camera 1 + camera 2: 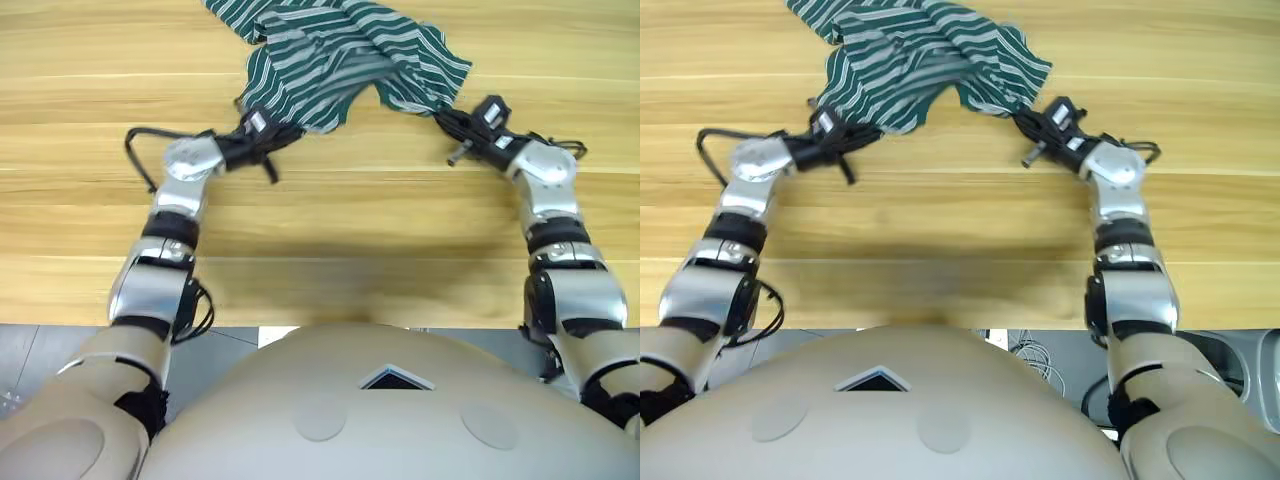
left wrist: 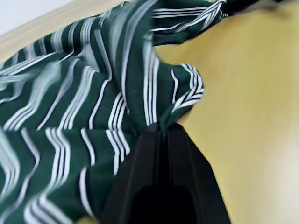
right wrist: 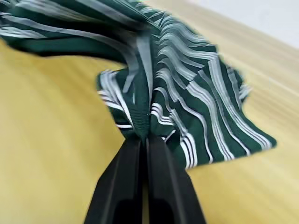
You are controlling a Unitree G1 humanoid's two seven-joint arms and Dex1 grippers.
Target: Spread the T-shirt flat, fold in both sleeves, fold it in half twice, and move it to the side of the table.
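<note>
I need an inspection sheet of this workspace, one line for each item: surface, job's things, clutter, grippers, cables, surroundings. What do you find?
Surface: wooden table, light planks running across.
Job's things: green striped T-shirt, crumpled and not yet flat, on the far part of the table; its near edge is pinched at two places.
Clutter: nothing seen.
Grippers: left gripper shut on the T-shirt's edge; right gripper shut on it as well, farther to the right.
Cables: black cable loop beside the left wrist, over the table.
Surroundings: grey floor below the near table edge.
</note>
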